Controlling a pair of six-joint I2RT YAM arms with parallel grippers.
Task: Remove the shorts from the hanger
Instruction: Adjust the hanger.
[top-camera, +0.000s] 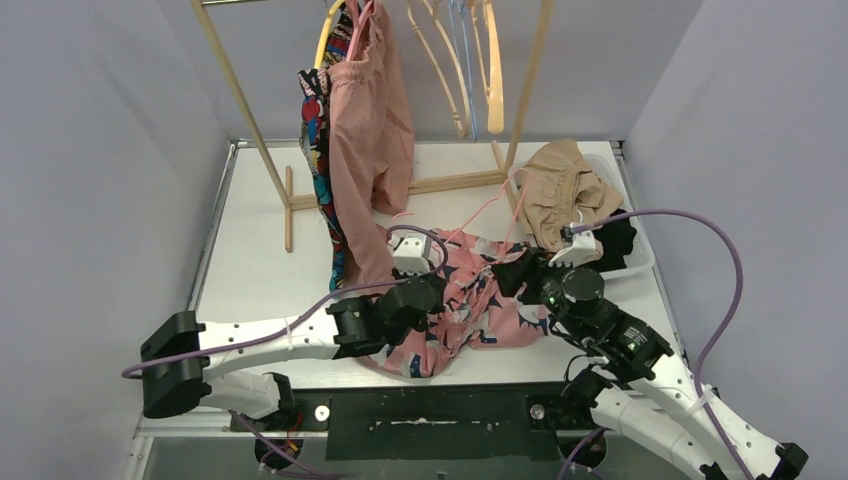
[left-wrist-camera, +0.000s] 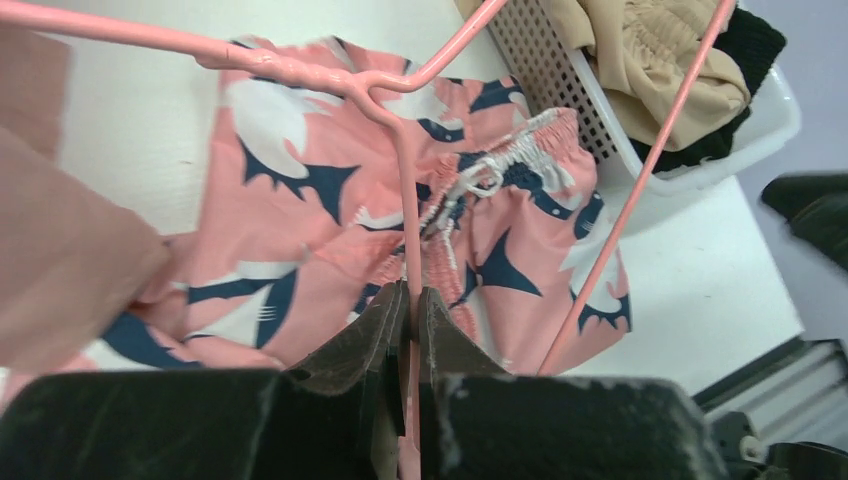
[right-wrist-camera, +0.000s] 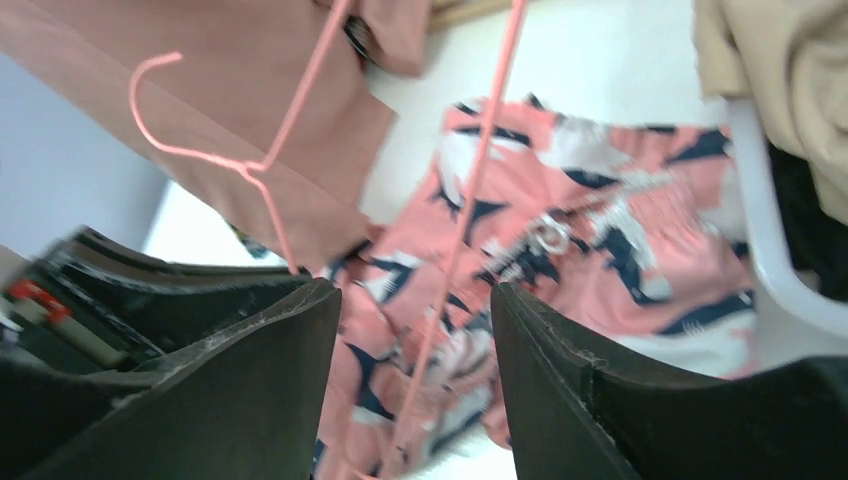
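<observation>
Top external view with two wrist views. A white table (top-camera: 250, 280) fills the floor of a booth enclosed by plain pale grey walls (top-camera: 100, 150) on the left, right and far sides. A wooden rack (top-camera: 240, 90) stands at the upper centre of the frame and carries several bare hangers (top-camera: 493, 90) at its upper right. The dusty pink shorts (top-camera: 370, 130) hang from its upper left, with the comic-print shorts (top-camera: 318, 150) just behind them. The pink floral-print shorts (left-wrist-camera: 300, 190) lie flat on the table at the centre, between the two arms (waistband and white drawstring towards the right of the frame). The pink hanger (left-wrist-camera: 300, 70) is raised over them, its wire clear of the cloth in the left wrist view. The left gripper (left-wrist-camera: 412, 292) is clamped tight on one wire of this hanger. The right gripper (right-wrist-camera: 415, 300) stands with its jaws about half apart and grips nothing; a hanger wire shows beyond the gap. A white basket (left-wrist-camera: 560, 60) at the right edge of the table holds the beige shorts (left-wrist-camera: 640, 50) on top of the black shorts (left-wrist-camera: 750, 40).
</observation>
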